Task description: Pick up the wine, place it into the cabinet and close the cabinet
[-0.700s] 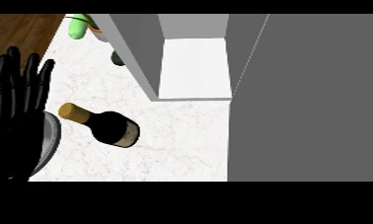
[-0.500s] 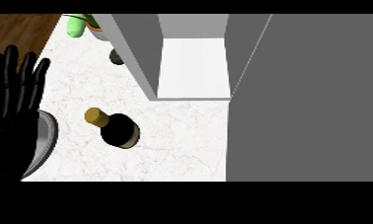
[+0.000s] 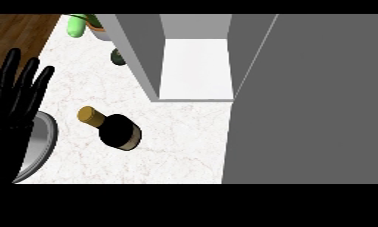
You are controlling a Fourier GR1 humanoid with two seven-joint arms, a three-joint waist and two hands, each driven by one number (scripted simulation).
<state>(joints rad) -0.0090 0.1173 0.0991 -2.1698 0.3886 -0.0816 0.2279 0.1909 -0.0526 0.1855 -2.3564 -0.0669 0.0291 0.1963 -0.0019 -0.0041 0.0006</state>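
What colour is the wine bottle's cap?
Gold-tan cap on a dark bottle, seen in the head view.

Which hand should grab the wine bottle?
Probably the left hand: it is open at the view's left edge, close to the wine bottle on the counter. The right hand is not in view.

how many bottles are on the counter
2 at least: the wine bottle mid-counter, near the left hand, and a dark bottle half hidden behind the cabinet wall. More may be hidden.
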